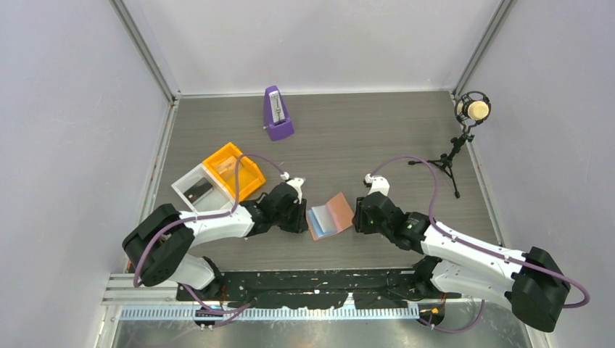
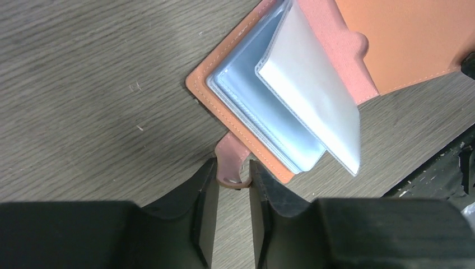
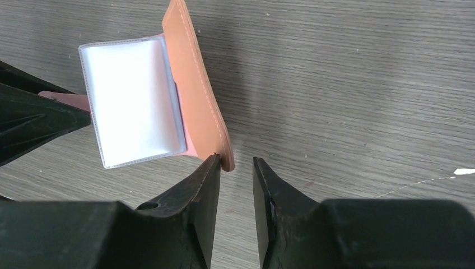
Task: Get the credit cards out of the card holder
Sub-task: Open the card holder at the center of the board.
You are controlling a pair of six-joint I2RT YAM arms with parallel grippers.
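Note:
The salmon-tan card holder (image 1: 330, 216) lies spread open on the table between my two grippers, one cover raised. Its clear plastic sleeves (image 2: 302, 84) fan out and look pale, with no credit cards showing in them. My left gripper (image 2: 232, 168) is closing on the holder's small side tab (image 2: 231, 157), which touches both fingertips. My right gripper (image 3: 235, 162) is open. The raised cover's corner (image 3: 224, 157) rests against its left fingertip, with a gap to the other finger. In the top view the left gripper (image 1: 303, 217) and right gripper (image 1: 357, 215) flank the holder.
An orange tray (image 1: 246, 177) and a white tray (image 1: 181, 183) sit at the left; a dark flat card-like rectangle (image 1: 197, 191) lies in the white one. A purple metronome (image 1: 277, 114) stands at the back. A microphone on a tripod (image 1: 471, 110) stands at the far right.

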